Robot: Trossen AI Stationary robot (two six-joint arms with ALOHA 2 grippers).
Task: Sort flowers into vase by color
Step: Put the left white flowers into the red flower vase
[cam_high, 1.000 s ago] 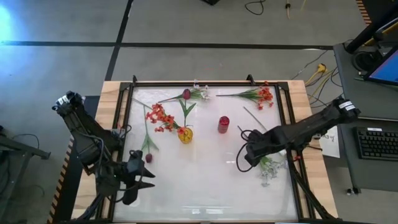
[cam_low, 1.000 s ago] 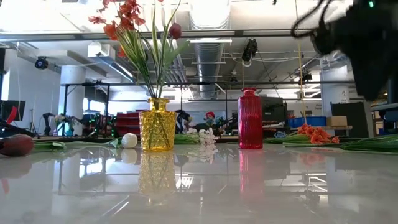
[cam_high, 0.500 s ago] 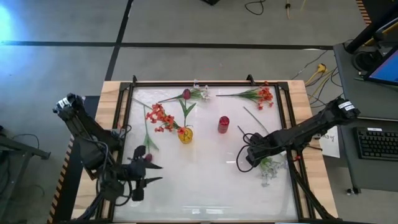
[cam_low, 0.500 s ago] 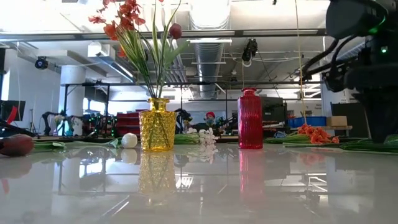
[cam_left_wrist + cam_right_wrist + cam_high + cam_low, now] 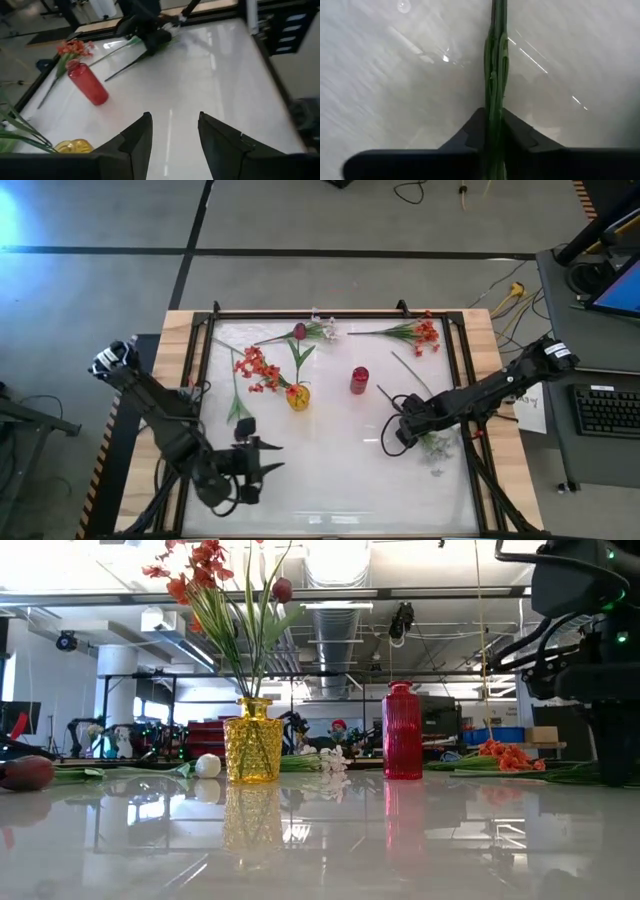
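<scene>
The right gripper sits low over the white table, at about four o'clock from the table's middle. In the right wrist view its fingers are pressed together on a green stem, which runs straight out from between the tips. From above, this white spray lies with its long axis slanting from the gripper toward five o'clock, blossoms outermost, near the table's right rail.

The left gripper hangs at roughly seven o'clock from the middle, its fingers spread apart with nothing between them; bare tabletop lies ahead of it.

The yellow vase stands just at nine o'clock from the middle and holds a red-orange spray and a dark red tulip, both stems upright in the low view. The red vase stands close by, at three o'clock from the yellow one, apart from it.

Along the far edge, white blossoms lie, stems pointing toward eight o'clock. Another red-orange spray lies at one o'clock, its stem running toward nine o'clock. One more stem lies along twelve to six beside the left rail.

The near half of the table, from five to seven o'clock, is open surface bounded by the black frame.
</scene>
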